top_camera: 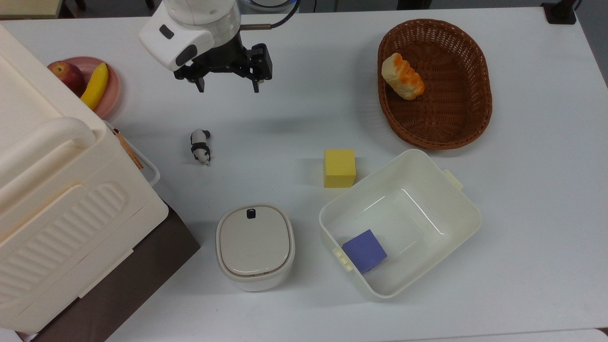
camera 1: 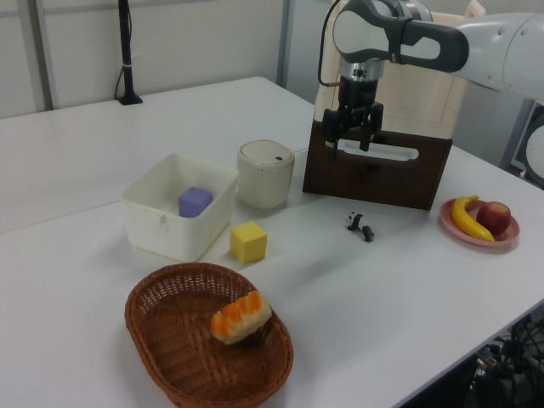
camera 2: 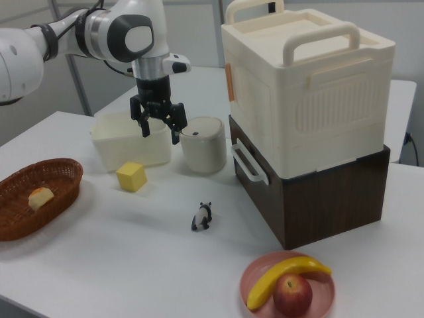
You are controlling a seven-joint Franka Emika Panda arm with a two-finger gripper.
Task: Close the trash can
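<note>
The trash can (top_camera: 255,247) stands near the table's front in the top view, a small cream bin. Its beige lid lies flat on the rim, and the black button (top_camera: 251,213) shows on it. It stands beside the white tub in the left view (camera 1: 265,174) and beside the brown box in the right view (camera 2: 203,144). My gripper (top_camera: 228,88) hangs open and holds nothing. It is well above the table, far from the bin toward the top view's top. The gripper also appears in the left view (camera 1: 347,144) and the right view (camera 2: 160,134).
A white tub (top_camera: 456,204) holds a purple cube (top_camera: 365,250), with a yellow cube (top_camera: 339,168) beside it. A toy panda (top_camera: 200,146) lies on the table. A wicker basket (top_camera: 446,95) holds bread (top_camera: 403,76). A big cream box (top_camera: 57,190) and a fruit plate (top_camera: 111,92) sit at the top view's left.
</note>
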